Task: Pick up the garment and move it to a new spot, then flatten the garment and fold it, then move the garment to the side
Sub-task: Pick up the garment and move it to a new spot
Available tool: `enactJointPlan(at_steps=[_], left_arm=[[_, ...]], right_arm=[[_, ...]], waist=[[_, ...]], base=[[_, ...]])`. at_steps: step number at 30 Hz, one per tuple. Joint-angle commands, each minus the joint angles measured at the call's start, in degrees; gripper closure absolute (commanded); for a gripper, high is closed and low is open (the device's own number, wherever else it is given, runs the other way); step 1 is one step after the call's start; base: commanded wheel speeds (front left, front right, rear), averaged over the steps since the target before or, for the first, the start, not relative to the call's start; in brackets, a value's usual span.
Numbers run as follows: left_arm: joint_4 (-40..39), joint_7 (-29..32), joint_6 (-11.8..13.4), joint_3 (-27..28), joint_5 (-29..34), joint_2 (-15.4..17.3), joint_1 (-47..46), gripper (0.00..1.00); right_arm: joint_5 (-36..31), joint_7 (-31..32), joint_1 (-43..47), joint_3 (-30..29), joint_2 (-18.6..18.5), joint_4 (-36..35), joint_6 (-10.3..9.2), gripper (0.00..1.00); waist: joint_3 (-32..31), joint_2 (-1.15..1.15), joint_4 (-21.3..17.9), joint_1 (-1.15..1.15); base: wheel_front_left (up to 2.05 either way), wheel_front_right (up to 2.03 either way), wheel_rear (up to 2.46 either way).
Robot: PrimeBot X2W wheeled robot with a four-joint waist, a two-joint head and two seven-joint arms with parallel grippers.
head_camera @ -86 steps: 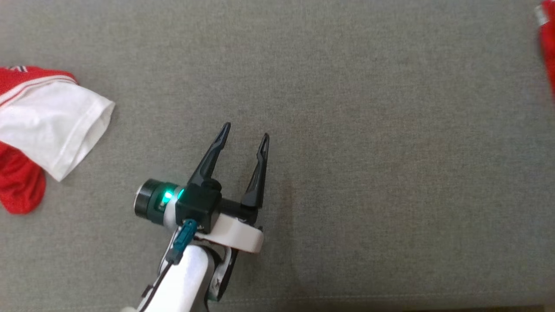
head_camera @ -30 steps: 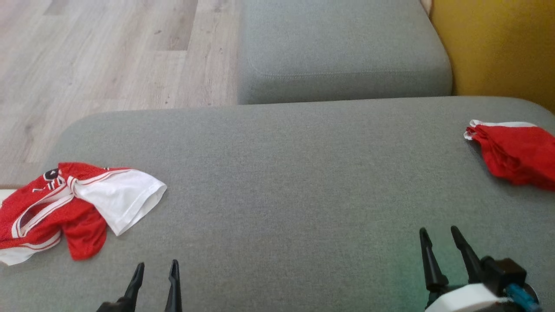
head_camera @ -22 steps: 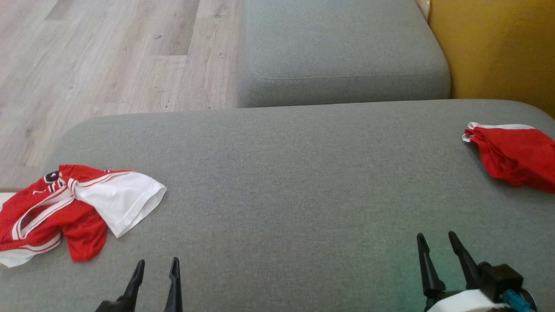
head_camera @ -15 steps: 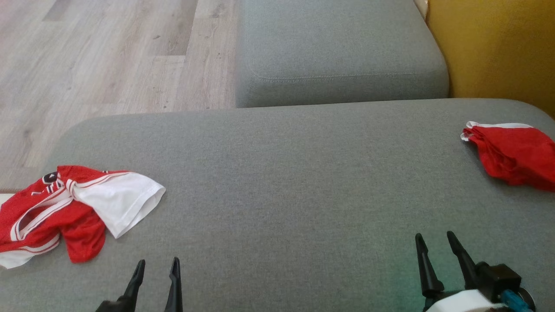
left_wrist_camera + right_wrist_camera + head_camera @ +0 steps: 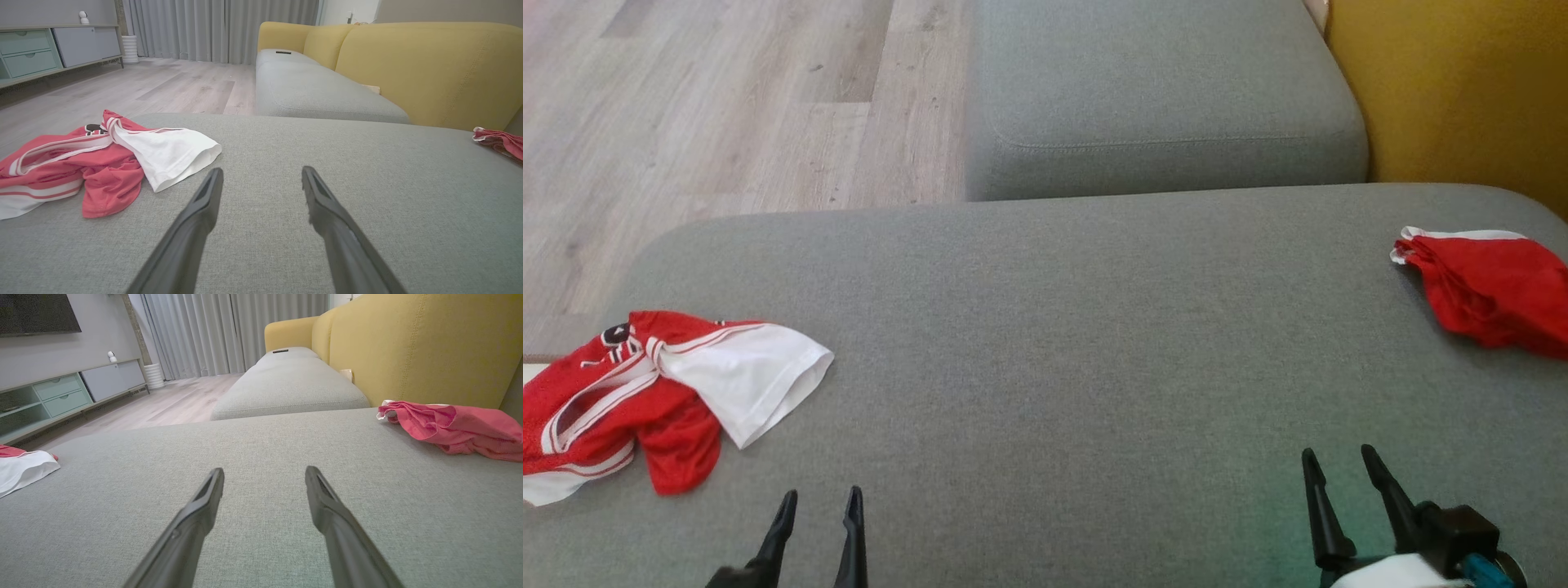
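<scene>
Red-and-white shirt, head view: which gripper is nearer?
Left. The left gripper sits close beside the shirt, not touching; the right gripper is across the cushion, near the other red garment.

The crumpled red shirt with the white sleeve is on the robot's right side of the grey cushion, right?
No. The red shirt with the white sleeve lies crumpled on the robot's left side of the grey cushion, near the left end effector. The head view shows it.

A red-and-white garment [image 5: 645,392] lay crumpled at the grey cushion's [image 5: 1054,343] left; left gripper [image 5: 821,492] and right gripper [image 5: 1337,450], fingers parted, held nothing
</scene>
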Motion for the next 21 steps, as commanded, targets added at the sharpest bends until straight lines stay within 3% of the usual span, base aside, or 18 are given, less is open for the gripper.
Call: enactJointPlan(at_steps=[1, 9, 21], left_arm=[[-1.8, -0.7, -0.1, 2.2, 0.7, -0.3, -2.5, 0.0], [-1.6, -0.7, 0.1, 2.0, 0.8, -0.3, -3.2, 0.0], [-1.8, -0.7, -0.2, 4.3, 1.8, -0.3, -2.9, 0.0]], right_arm=[[-0.5, -0.8, -1.8, 1.1, 0.0, -1.7, -0.05, 0.0], [-0.3, -0.8, -1.5, 0.8, -0.2, -1.8, -0.05, 0.0], [0.4, -0.8, -1.2, 2.9, 0.3, -2.0, -0.05, 0.0]], waist=[[0.1, 0.0, 0.1, 0.0], [0.9, 0.0, 2.6, 0.0], [1.5, 0.0, 14.5, 0.0]], base=[[0.0, 0.0, 0.0], [0.0, 0.0, 0.0], [0.0, 0.0, 0.0]])
